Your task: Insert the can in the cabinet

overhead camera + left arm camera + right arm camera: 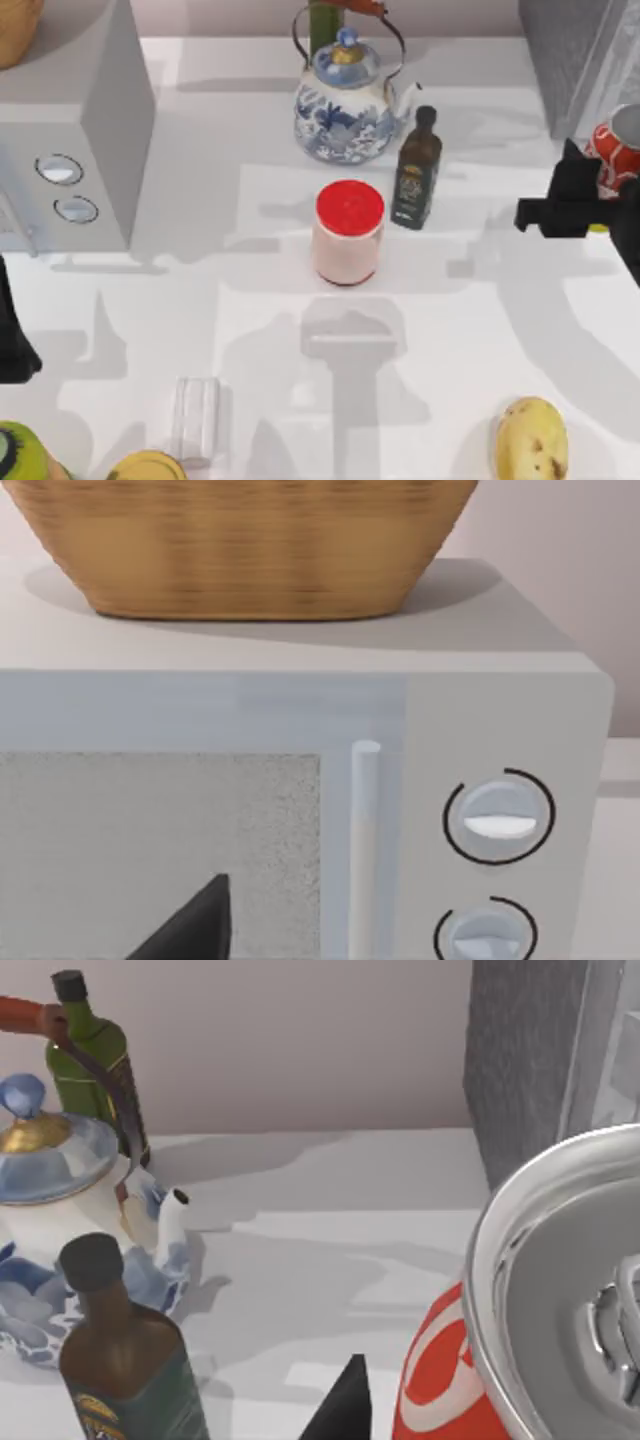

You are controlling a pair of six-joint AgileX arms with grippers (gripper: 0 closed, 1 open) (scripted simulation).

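The can (612, 152), red with a silver top, hangs at the table's right edge just in front of the cabinet (575, 60). My right gripper (592, 202) is shut on the can around its middle. In the right wrist view the can (440, 1380) looms very close, one black fingertip (345, 1405) sits right beside it, and the cabinet's (520, 1060) dark speckled side stands behind. My left gripper (12, 340) is parked at the left edge, open, one finger (195, 925) showing before the light-grey box.
A light-grey box with two dials (70, 130) carries a basket (250, 540) at the back left. A blue-and-white teapot (345, 100), a dark bottle (415, 170) and a pink jar with red lid (348, 232) stand mid-table. A yellow fruit (532, 440) lies front right.
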